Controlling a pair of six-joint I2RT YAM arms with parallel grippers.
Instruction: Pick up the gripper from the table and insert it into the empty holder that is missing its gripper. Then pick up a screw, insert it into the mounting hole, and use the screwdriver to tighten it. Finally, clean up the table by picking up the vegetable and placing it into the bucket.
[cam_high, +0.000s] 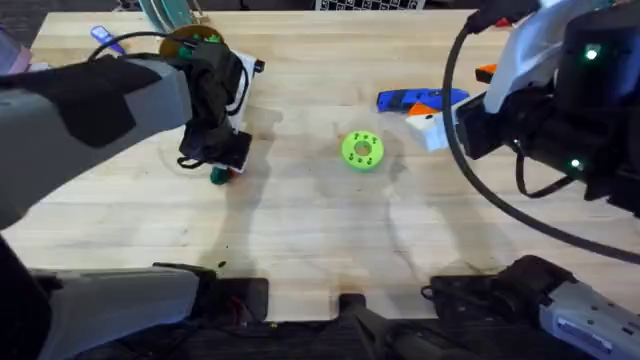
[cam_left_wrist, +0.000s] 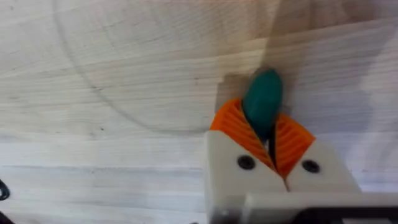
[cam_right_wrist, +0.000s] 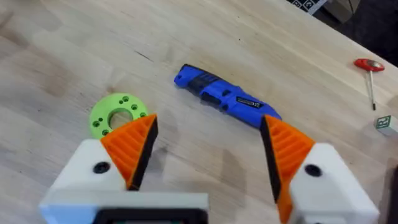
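Left hand (cam_left_wrist: 272, 138) pinches the small, smooth, likely slippery vegetable (cam_left_wrist: 263, 99) by its lower end right of frame centre, a shallow hold.

Legible text: none.

- Screwdriver (cam_right_wrist: 225, 98), bright blue, lying on the table: a short line of white print on its dark side panel in the right wrist view; the characters cannot be made out.
- Small white block (cam_right_wrist: 385, 123) near the table's edge, right wrist view: a dark square marking on its face, not readable.
- Black-and-white patterned board (cam_high: 371, 4) beyond the table's far edge, overhead view: a coded square pattern, no letters or numbers to read.

No brand names, numbers or signs can be read anywhere else.
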